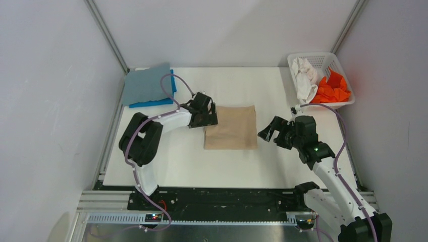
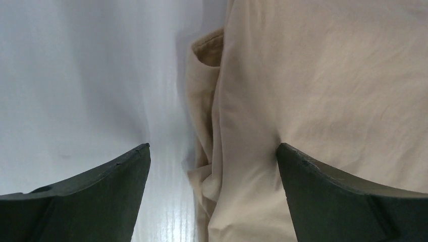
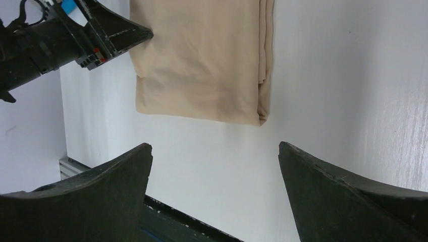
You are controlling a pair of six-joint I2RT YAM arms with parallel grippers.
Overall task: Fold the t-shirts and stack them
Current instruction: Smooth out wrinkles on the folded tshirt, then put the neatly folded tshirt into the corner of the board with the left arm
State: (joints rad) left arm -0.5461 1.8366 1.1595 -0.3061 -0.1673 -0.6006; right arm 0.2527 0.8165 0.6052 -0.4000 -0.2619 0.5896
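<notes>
Left tool (image 2: 213,146), astride tan shirt (image 2: 328,91) edge

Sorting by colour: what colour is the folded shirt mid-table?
The shirt is tan; best in the top external view.

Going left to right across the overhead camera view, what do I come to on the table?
Grey-blue folded cloth shirt → left arm's black jaws, open → tan folded cloth shirt → right arm's black jaws, open → white plastic lattice basket, holding a crumpled white shirt then an orange shirt.
</notes>
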